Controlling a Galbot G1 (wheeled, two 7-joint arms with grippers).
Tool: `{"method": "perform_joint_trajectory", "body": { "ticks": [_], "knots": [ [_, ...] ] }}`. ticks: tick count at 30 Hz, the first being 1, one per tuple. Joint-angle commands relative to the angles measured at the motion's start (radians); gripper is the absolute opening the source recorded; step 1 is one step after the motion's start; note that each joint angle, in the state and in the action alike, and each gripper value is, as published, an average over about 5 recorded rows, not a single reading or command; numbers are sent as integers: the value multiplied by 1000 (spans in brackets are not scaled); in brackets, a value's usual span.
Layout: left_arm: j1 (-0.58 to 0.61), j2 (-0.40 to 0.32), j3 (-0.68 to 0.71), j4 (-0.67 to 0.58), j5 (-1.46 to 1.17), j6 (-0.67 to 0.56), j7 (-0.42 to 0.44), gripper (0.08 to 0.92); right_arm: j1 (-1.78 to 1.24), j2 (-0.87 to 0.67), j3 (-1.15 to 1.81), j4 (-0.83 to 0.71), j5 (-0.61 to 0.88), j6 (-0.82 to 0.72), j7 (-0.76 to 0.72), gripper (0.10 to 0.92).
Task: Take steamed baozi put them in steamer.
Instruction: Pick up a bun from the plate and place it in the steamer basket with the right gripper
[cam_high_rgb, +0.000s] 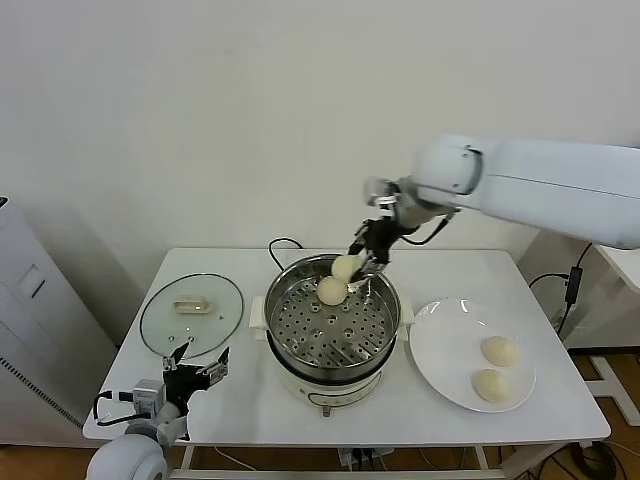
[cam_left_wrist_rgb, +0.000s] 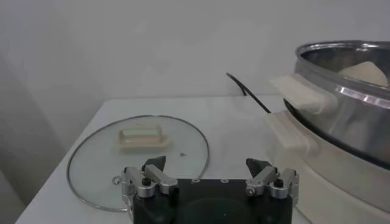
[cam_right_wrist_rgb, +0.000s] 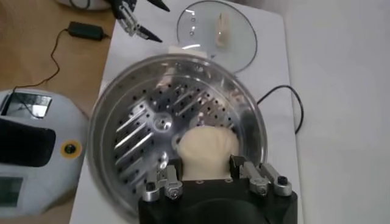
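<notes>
The steamer stands mid-table, a steel pot with a perforated tray on a cream base. One cream-white baozi lies on the tray near the far side. My right gripper hovers over the pot's far rim, shut on a second baozi. In the right wrist view this baozi fills the gap between the jaws of the right gripper above the steamer. Two more baozi lie on the white plate. My left gripper waits open at the table's front left.
The glass lid with its beige handle lies flat left of the steamer, just beyond the left gripper. A black cable runs behind the pot. The plate sits right of the steamer, near the table's front edge.
</notes>
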Motion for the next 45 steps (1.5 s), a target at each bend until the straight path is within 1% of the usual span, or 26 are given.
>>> {"method": "perform_joint_trajectory", "body": {
  "ticks": [1,14,31,33,37,42,45],
  "knots": [
    [1,8,-9,6,-7,-2,1,823,-89,145,4,-26,47,-81,106,484],
    [-1,8,-14,11,-12,-4,1,823,-203,184,10,-53,49,-119,190,484],
    [3,9,-23,14,-19,-8,3,823,-305,238,53,-129,31,-128,248,487],
    [3,9,-23,14,-20,-9,3,823,-309,243,56,-136,28,-130,251,505],
    [4,9,-24,15,-25,-9,3,823,-309,246,65,-137,32,-135,253,577],
    [2,11,-28,13,-29,-9,3,823,-278,236,80,-130,65,-144,245,710],
    [2,13,-30,8,-31,-7,2,823,-222,205,78,-113,85,-143,207,785]
  ]
}}
